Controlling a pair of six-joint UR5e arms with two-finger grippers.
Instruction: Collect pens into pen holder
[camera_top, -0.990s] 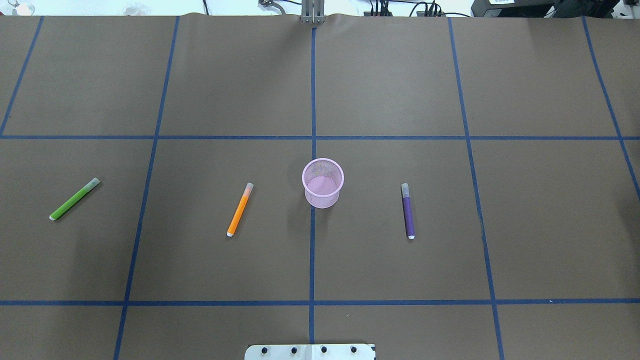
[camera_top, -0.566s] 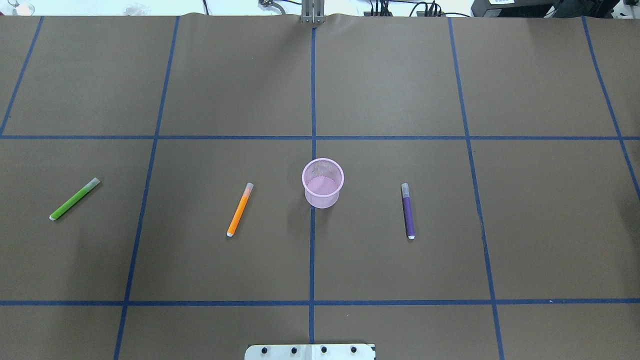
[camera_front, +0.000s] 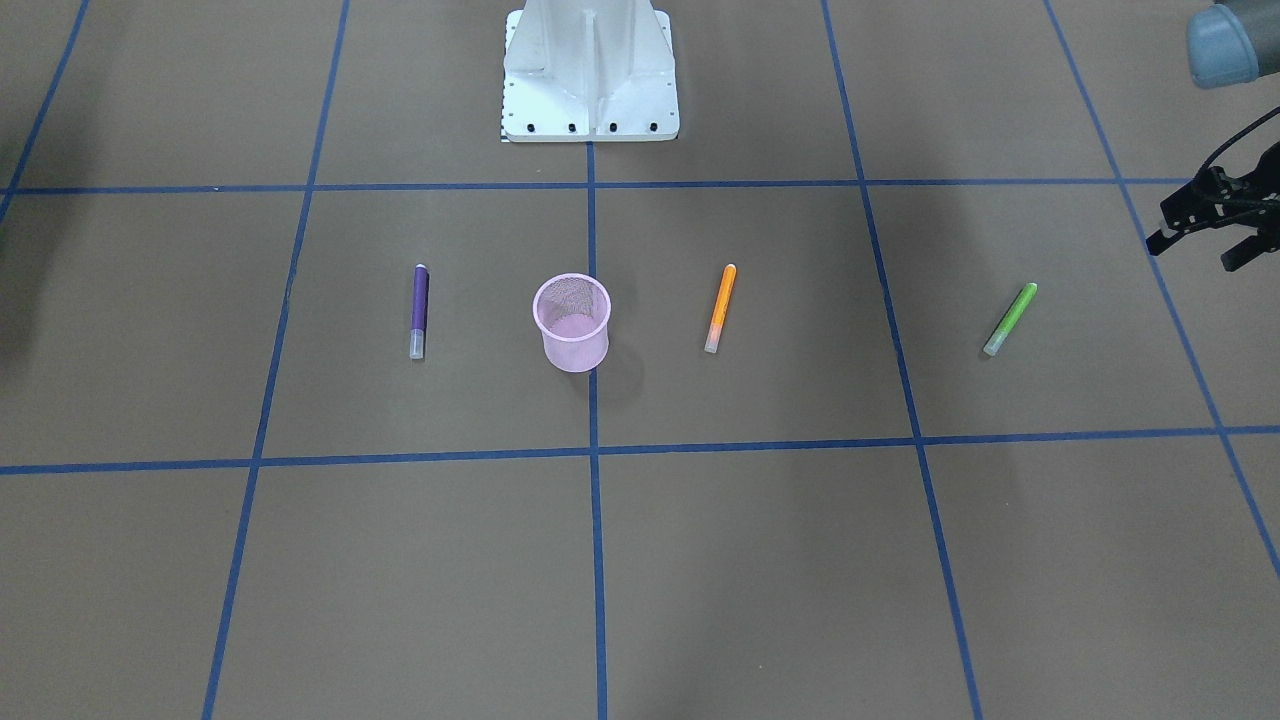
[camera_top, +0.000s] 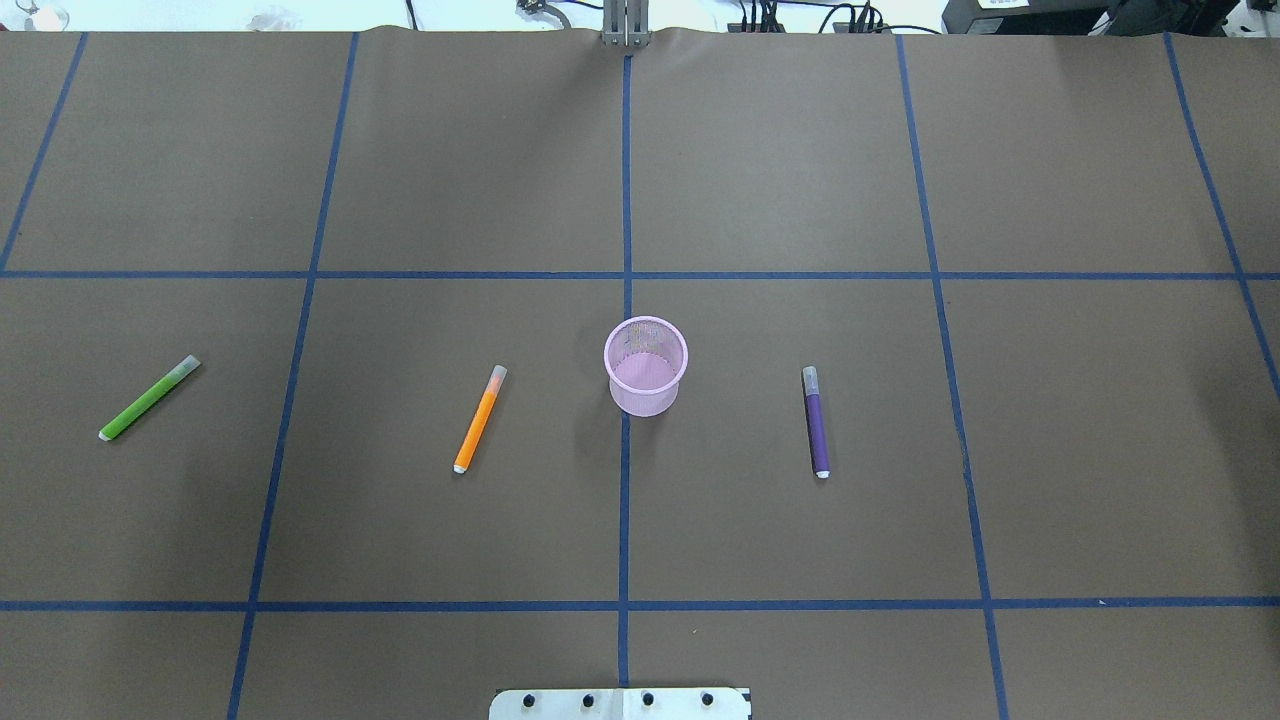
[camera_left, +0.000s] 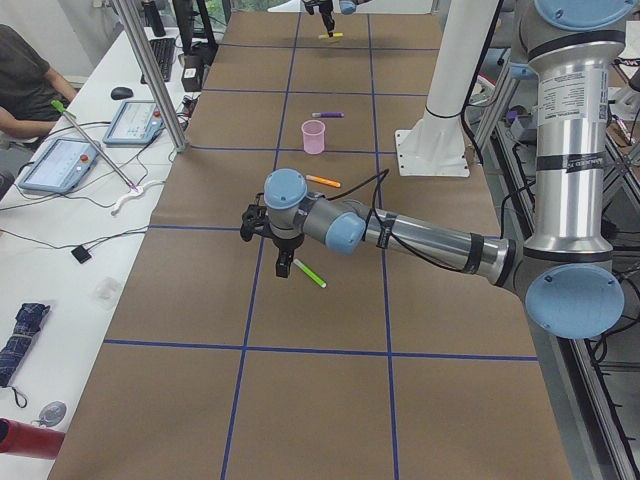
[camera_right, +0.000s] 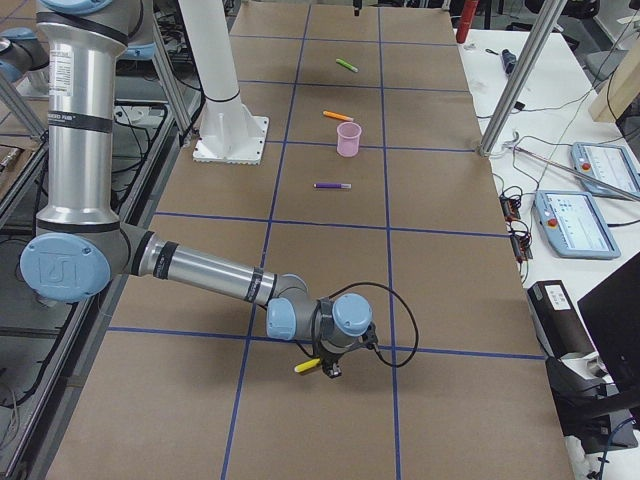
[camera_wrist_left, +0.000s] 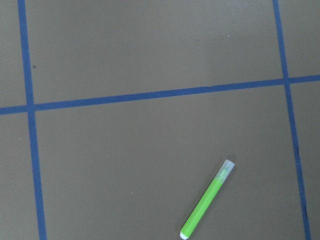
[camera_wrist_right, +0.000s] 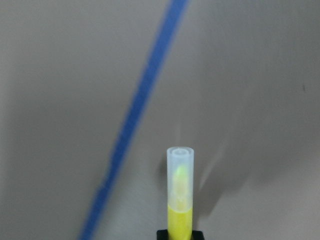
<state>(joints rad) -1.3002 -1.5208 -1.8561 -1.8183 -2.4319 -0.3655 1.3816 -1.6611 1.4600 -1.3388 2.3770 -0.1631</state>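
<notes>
The pink mesh pen holder (camera_top: 646, 366) stands upright at the table's middle. The orange pen (camera_top: 480, 420) lies left of it and the purple pen (camera_top: 816, 422) right of it. The green pen (camera_top: 150, 398) lies far left. My left gripper (camera_front: 1192, 252) hovers open above the table beside the green pen (camera_front: 1010, 318), which the left wrist view (camera_wrist_left: 207, 200) shows untouched. My right gripper (camera_right: 328, 368) is far out at the table's right end, shut on the yellow pen (camera_wrist_right: 180, 190), whose translucent cap points towards the wrist camera. Neither gripper shows in the overhead view.
The white robot base plate (camera_top: 620, 703) sits at the near edge's middle. Blue tape lines (camera_top: 625, 500) divide the brown table cover into squares. Operator desks with tablets (camera_right: 585, 220) run along the far side of the table.
</notes>
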